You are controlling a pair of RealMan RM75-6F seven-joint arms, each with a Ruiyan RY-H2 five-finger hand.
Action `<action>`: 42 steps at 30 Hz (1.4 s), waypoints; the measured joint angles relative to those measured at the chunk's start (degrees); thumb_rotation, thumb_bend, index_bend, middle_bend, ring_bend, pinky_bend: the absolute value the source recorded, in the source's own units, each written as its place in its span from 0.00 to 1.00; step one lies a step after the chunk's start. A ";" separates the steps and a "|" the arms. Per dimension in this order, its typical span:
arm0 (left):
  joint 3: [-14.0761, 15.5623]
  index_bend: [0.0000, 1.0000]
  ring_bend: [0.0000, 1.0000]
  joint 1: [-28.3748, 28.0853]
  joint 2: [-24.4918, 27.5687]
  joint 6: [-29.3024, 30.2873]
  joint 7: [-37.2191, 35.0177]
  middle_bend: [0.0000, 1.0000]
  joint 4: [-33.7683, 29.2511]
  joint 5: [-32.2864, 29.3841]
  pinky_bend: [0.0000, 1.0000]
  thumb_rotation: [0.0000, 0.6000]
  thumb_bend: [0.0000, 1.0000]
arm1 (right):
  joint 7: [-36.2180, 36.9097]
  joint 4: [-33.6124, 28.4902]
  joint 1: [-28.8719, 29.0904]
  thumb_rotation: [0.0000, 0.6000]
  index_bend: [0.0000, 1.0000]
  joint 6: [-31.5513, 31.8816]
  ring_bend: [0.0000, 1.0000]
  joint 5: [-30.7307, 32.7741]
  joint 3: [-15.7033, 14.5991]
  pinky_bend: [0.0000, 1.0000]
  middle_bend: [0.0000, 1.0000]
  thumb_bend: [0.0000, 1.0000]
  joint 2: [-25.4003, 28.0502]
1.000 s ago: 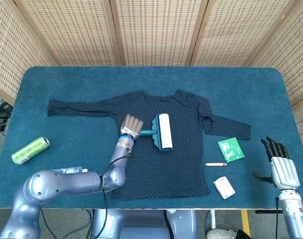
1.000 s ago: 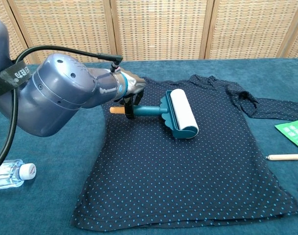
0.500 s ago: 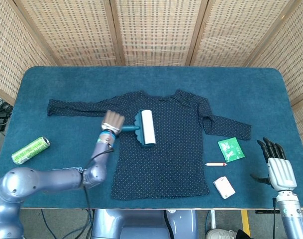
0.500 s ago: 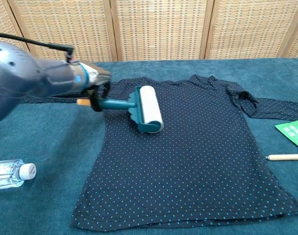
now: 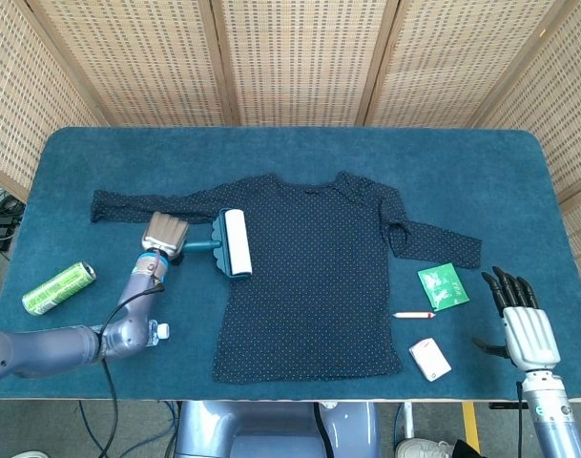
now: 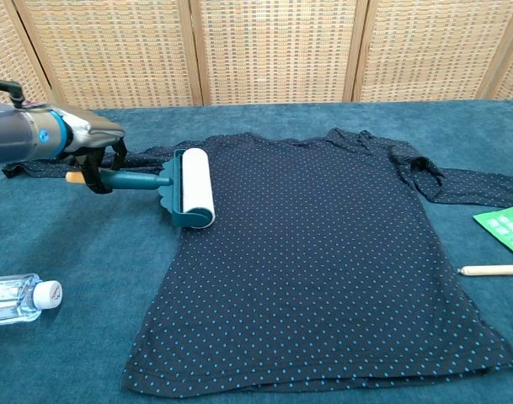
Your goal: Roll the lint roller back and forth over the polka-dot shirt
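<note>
A dark navy polka-dot shirt lies flat in the middle of the blue table, sleeves spread to both sides. A teal lint roller with a white roll rests on the shirt's left edge, near the armpit. My left hand grips its teal handle, just off the shirt over the left sleeve. My right hand hangs at the table's front right corner, fingers spread, holding nothing. It does not show in the chest view.
A green can lies at the left. A clear water bottle lies near the front left. To the shirt's right lie a green packet, a red-tipped pen and a small white box.
My left hand has drawn the roller leftward across the shirt, from its chest to its left edge. My right hand has shifted slightly to the left.
</note>
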 measured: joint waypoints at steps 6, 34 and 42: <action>1.17 0.91 0.72 1.54 1.79 -0.18 -2.33 0.87 -1.15 3.03 0.66 1.00 0.62 | -0.29 -0.36 -0.13 1.00 0.00 0.51 0.00 -0.58 -0.23 0.00 0.00 0.01 0.02; 4.26 0.05 0.00 19.32 8.91 22.05 -29.53 0.00 -11.56 38.95 0.03 1.00 0.30 | 0.26 -1.39 -0.82 1.00 0.00 3.49 0.00 -2.99 -0.54 0.00 0.00 0.01 0.53; 8.38 0.00 0.00 35.62 8.88 39.84 -38.93 0.00 -12.45 53.77 0.01 1.00 0.14 | 0.43 -2.15 -1.34 1.00 0.00 5.23 0.00 -3.42 -0.19 0.00 0.00 0.01 1.07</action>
